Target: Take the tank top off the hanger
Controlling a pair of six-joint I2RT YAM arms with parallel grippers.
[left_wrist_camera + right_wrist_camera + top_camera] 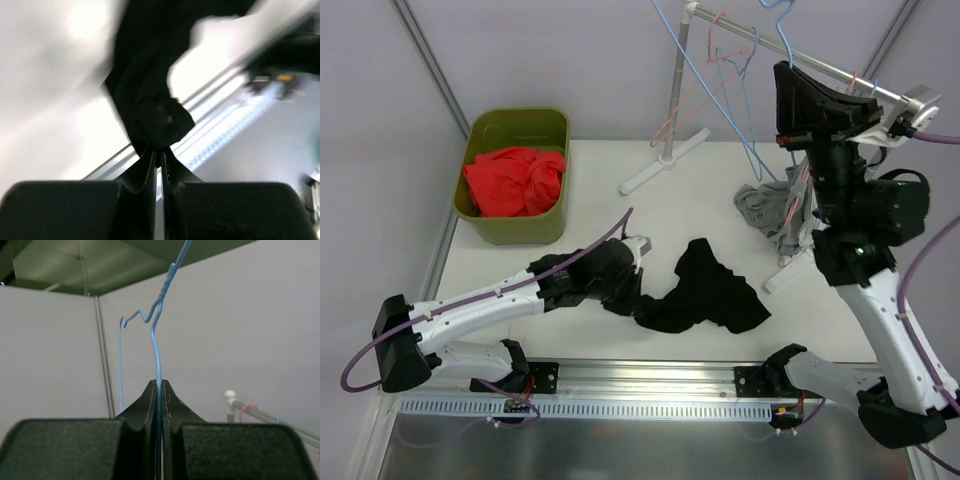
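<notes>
The black tank top [705, 290] lies crumpled on the white table, off the hanger. My left gripper [632, 290] is shut on its left end; in the left wrist view the black cloth [155, 115] bunches right at the closed fingertips of the gripper [160, 150]. My right gripper [782, 72] is raised high by the rack, shut on the wire of a bare blue hanger [715, 95]. In the right wrist view that gripper [158, 385] pinches the hanger [156, 350] just below its twisted neck.
A green bin [515, 232] with red clothes [515, 180] stands at the back left. A white clothes rack [665, 150] with several pink and blue hangers stands at the back, its rail also showing in the right wrist view [250, 412]. A grey garment [765, 210] lies beneath it.
</notes>
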